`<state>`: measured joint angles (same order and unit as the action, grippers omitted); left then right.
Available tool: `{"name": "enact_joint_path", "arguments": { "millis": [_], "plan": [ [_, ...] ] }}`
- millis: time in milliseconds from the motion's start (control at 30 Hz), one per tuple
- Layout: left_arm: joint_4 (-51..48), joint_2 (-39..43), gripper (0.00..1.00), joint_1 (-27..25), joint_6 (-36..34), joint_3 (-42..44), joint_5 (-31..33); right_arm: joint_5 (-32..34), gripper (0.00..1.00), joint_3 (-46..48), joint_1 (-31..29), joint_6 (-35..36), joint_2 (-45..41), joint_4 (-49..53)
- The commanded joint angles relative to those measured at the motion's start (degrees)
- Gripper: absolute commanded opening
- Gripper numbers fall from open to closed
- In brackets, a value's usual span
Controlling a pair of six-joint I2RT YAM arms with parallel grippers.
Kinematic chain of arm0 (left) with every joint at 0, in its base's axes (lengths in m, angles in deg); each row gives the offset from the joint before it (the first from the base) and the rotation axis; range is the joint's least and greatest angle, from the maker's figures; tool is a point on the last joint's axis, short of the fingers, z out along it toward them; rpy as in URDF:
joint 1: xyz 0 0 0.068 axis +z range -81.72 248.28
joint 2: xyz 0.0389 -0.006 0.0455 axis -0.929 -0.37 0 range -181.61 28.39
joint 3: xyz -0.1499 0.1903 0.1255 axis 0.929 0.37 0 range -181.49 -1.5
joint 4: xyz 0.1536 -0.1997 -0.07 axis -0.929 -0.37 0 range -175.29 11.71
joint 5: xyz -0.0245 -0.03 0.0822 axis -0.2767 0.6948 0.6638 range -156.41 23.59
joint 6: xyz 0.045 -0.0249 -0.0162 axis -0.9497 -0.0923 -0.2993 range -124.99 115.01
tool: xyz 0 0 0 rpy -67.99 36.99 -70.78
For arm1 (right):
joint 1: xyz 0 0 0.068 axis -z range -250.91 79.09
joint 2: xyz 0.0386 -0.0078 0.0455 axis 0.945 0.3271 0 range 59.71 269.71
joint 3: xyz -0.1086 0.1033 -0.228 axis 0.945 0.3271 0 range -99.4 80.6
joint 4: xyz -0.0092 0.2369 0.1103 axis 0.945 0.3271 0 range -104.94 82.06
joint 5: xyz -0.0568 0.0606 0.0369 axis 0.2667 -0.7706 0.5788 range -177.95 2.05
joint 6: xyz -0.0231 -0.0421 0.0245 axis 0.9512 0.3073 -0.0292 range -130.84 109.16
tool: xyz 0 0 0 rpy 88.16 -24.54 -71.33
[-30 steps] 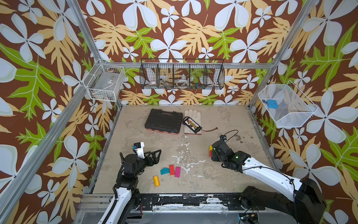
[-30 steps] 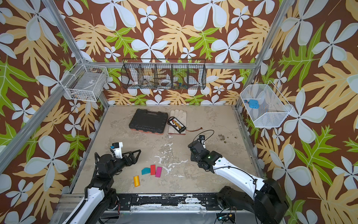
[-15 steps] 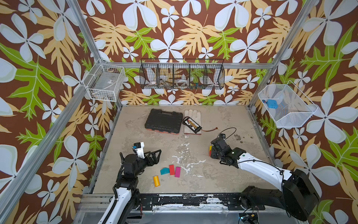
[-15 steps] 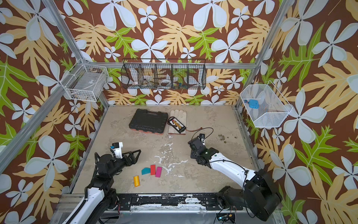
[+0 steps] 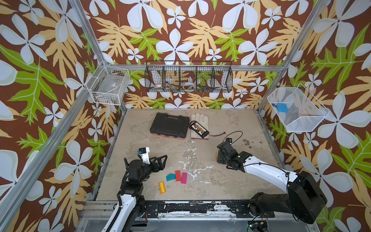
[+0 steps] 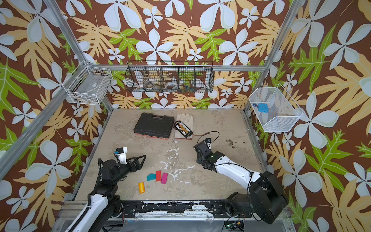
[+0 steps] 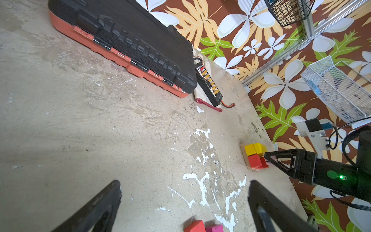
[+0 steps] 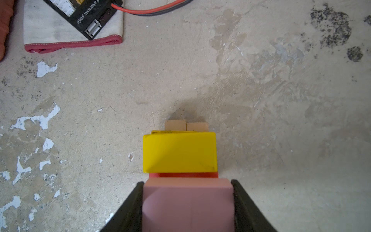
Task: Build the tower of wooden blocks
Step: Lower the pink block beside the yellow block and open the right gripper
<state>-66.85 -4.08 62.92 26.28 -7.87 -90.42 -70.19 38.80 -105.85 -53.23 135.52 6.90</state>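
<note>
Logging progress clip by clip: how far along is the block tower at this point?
Done: tan base blocks carry a red block and a yellow block. In hand: the right gripper is shut on a pink block at that stack; seated or not, I cannot tell. Remaining: the teal wedge, loose red block, magenta block and orange cylinder lie near the open left gripper.
</note>
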Motion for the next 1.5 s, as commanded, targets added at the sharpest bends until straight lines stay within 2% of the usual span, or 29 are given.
{"name": "enact_joint_path", "arguments": {
  "millis": [0, 333, 467, 667, 900, 1467],
  "plan": [
    [1.2, 0.0, 1.00, 0.1, 0.2, 0.1, -0.2, 0.2, 0.49, -0.5, 0.0, 0.3, 0.6, -0.9],
    [1.1, 0.1, 1.00, 0.1, 0.1, 0.1, -0.2, 0.1, 0.51, -1.4, 0.0, 0.3, 2.6, -1.1],
    [1.1, 0.1, 1.00, 0.1, 0.1, 0.2, -0.2, 0.3, 0.57, -1.4, 0.0, 0.2, 2.9, -1.0],
    [1.2, 0.1, 1.00, 0.0, 0.1, 0.2, -0.2, 0.6, 0.60, -1.3, 0.0, 0.2, 3.4, -0.9],
    [1.2, 0.1, 1.00, 0.1, 0.1, 0.2, -0.2, 0.8, 0.70, -1.3, 0.0, 0.1, 3.3, -0.7],
    [1.2, 0.2, 1.00, 0.1, 0.2, 0.1, -0.3, 1.1, 0.69, -1.0, -0.1, -0.1, 3.1, -0.7]
  ]
}}
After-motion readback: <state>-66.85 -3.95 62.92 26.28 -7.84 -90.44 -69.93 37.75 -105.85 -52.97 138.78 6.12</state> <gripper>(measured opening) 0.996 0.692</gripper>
